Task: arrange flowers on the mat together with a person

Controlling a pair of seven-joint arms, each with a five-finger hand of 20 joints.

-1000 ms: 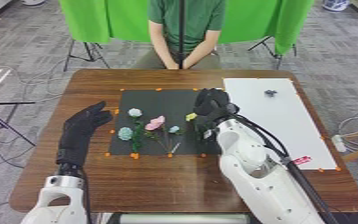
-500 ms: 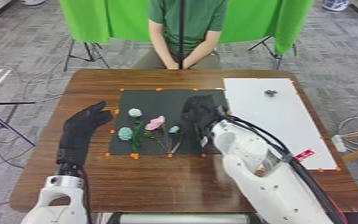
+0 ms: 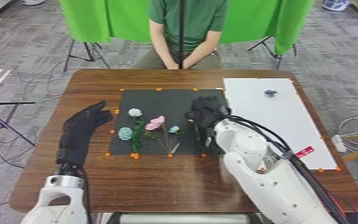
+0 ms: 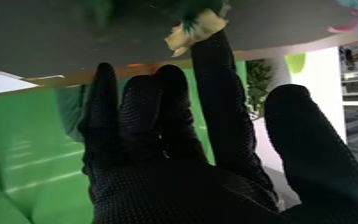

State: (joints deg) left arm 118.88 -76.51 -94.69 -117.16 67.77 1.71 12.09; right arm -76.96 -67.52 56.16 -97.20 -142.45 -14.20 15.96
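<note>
My right hand (image 3: pixel 208 109) is palm down over the right part of the dark mat (image 3: pixel 158 98). In the right wrist view the same hand (image 4: pixel 171 185) is open, fingers extended, and a pale yellow flower (image 4: pixel 196 31) lies at one fingertip. To its left on the mat are a small blue flower (image 3: pixel 174 129), a pink flower (image 3: pixel 155 122), a white flower (image 3: pixel 135 112) and a light blue flower (image 3: pixel 125 133), with stems toward the near edge. My left hand (image 3: pixel 88 119) is open beside the mat's left edge.
A white sheet (image 3: pixel 269 115) lies right of the mat, partly under my right forearm, with a small dark object (image 3: pixel 270 93) near its far end. Orange markers line the mat's edges. The brown table (image 3: pixel 158 182) extends toward my arms.
My right hand first went a little left over the mat, then slightly back to the right, and its fingers look more spread. The yellow flower seen beside it at first is now covered in the head view.
</note>
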